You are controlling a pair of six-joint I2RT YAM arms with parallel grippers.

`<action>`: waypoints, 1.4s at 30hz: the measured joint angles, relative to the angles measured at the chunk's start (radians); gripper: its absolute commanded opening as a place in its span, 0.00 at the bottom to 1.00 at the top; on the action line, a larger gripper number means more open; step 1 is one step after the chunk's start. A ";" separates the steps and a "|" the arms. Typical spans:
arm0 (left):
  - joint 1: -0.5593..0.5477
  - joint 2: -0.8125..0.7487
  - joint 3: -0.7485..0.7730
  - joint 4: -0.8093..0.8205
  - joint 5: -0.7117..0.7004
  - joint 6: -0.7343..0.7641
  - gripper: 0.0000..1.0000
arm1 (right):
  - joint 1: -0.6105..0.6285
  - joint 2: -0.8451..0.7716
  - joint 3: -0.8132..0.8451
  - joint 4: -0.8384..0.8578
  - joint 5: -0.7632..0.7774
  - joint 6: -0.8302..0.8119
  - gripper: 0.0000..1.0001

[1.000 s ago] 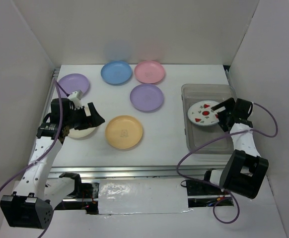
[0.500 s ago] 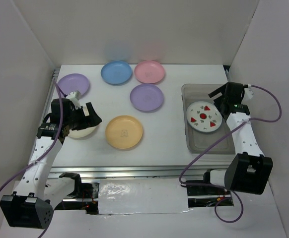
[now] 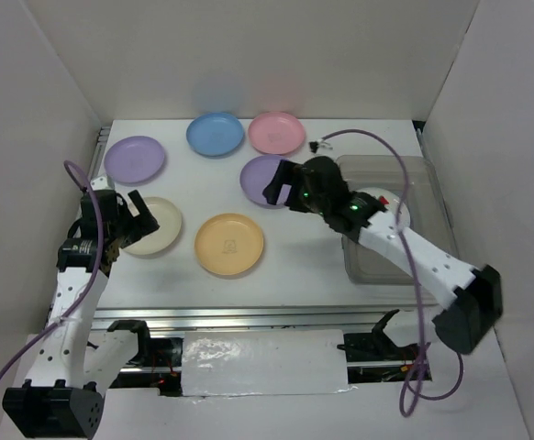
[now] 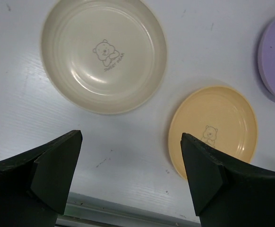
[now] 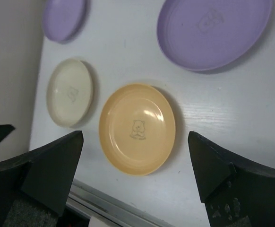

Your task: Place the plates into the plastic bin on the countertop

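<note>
On the bench (image 5: 213, 118), the yellow-orange plate (image 5: 137, 128) is judged light, stiff and slick, best pinched at its rim by the wide-spread, empty right gripper (image 5: 135, 139).

The top camera is looking down steeply from high at the near side. The 2 wrist cameras are hovering closer, both showing the cream plate (image 4: 104, 54) and yellow-orange plate (image 4: 215, 130).

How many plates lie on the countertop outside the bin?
6: purple plate far left, blue plate and pink plate at the back, second purple plate in the middle, cream plate near left, yellow-orange plate near centre. None seems hidden.
</note>
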 measured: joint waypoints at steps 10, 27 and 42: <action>0.000 -0.005 0.007 -0.049 -0.124 -0.047 0.99 | 0.117 0.586 0.082 -0.025 0.022 0.013 0.96; 0.000 -0.021 0.007 -0.048 -0.112 -0.046 0.99 | 0.117 0.669 0.082 0.027 -0.031 0.085 0.06; 0.000 -0.062 0.007 -0.047 -0.100 -0.046 0.99 | 0.013 0.159 -0.019 -0.056 0.009 0.101 0.00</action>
